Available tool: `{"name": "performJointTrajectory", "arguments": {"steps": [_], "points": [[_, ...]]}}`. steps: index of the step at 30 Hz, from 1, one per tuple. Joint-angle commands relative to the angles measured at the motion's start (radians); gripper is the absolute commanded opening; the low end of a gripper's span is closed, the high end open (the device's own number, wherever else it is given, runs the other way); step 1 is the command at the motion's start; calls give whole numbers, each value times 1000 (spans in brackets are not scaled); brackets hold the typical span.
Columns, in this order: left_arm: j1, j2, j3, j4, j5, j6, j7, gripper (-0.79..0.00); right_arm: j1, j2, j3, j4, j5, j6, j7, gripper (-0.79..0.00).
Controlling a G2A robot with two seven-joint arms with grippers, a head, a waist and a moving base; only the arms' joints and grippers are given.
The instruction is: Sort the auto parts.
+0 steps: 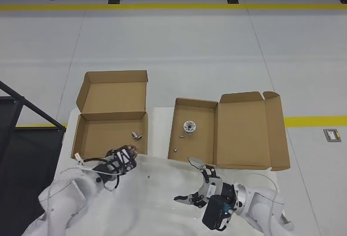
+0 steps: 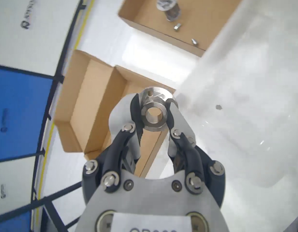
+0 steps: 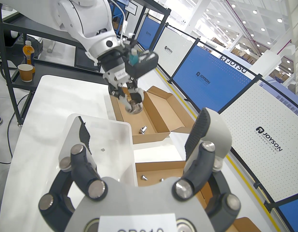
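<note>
The white counter (image 1: pixel 159 121) carries everything, and the translucent bin (image 3: pixel 108 120) at its near side serves as the reference point. The bin looks like the source of the unsorted parts. One small dark piece (image 2: pixel 218 107) lies on its floor, too small to identify.

Two open cardboard boxes sit just beyond the bin's far side, probably so that either arm can make a short carry out of the bin. The left box (image 1: pixel 102 137) stands past the bin's far left corner with its lid folded back away from the bin. It holds a single small metal fitting (image 1: pixel 136 135). The right box (image 1: pixel 198 141) stands past the bin's far right corner with its lid laid out flat on its right side. It holds a round flanged part (image 1: pixel 189 126) and two small bolts (image 1: pixel 181 136) (image 1: pixel 175 148) nearer the bin.

The left claw (image 2: pixel 153 103) hangs just past the bin's far left corner, above the near wall of the left box. Its jaws are closed tight on a metal flanged hub (image 2: pixel 153 120), pinching the collar from both sides, with the bore facing the wrist and the flange away from it. That hold keeps the round piece from rolling out, and the spot suggests a drop into the left box comes next.

The right claw (image 3: pixel 143 121) hovers above the bin's right edge, spread wide and carrying nothing, seemingly placed to pick from the bin.
</note>
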Motion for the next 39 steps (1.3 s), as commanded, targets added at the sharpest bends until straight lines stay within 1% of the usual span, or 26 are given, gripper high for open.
{"name": "performJointTrajectory", "arguments": {"steps": [1,4,6,20,23,25,27,29,31,35,39], "points": [[79,2,-84,-11,-24,83,63,-785,0,0,0,0,0,0,0,0],[151,0,-158,-4,-81,164,128,-785,0,0,0,0,0,0,0,0],[185,-1,-186,5,-112,180,152,-785,0,0,0,0,0,0,0,0],[186,-2,-185,6,-117,182,154,-785,0,0,0,0,0,0,0,0],[180,-5,-191,23,-107,235,136,-785,0,0,0,0,0,0,0,0],[153,-7,-192,55,-108,255,125,-785,0,0,0,0,0,0,0,0],[110,-7,-192,99,-80,269,110,-785,0,0,0,0,0,0,0,0],[61,-8,-175,153,-46,284,101,-785,0,0,0,0,0,0,0,0],[10,-11,-149,217,-46,286,99,-785,0,0,0,0,0,0,0,0],[-121,-18,-85,388,-44,266,82,-785,0,0,0,0,0,0,0,0],[-257,-30,2,571,-17,234,74,-785,0,0,0,0,0,0,0,0]]}}
